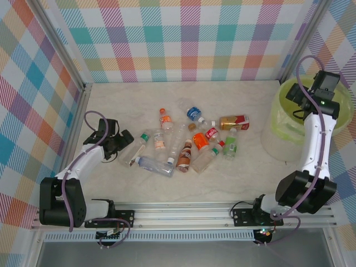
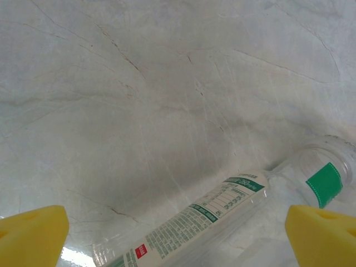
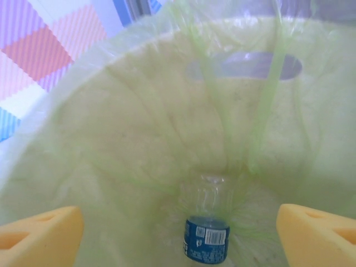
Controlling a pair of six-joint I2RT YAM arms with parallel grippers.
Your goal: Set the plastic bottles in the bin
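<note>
Several plastic bottles (image 1: 189, 142) with orange, red, blue and green labels and caps lie in a loose heap mid-table. My left gripper (image 1: 125, 141) is open at the heap's left end, low over a clear bottle (image 1: 135, 150). In the left wrist view that white-and-green-labelled bottle (image 2: 211, 217) lies between the yellow pads (image 2: 30, 236), untouched by either. My right gripper (image 1: 296, 103) hangs open over the lime-green bin (image 1: 278, 130). Below it, a blue-labelled bottle (image 3: 206, 236) is inside the lined bin (image 3: 139, 139), free of the pads (image 3: 320, 233).
The bin stands at the table's right edge, close to the checked side wall (image 1: 339, 33). Metal frame posts (image 1: 83, 89) mark the back corners. Bare marble tabletop (image 1: 128, 105) stretches behind and left of the heap.
</note>
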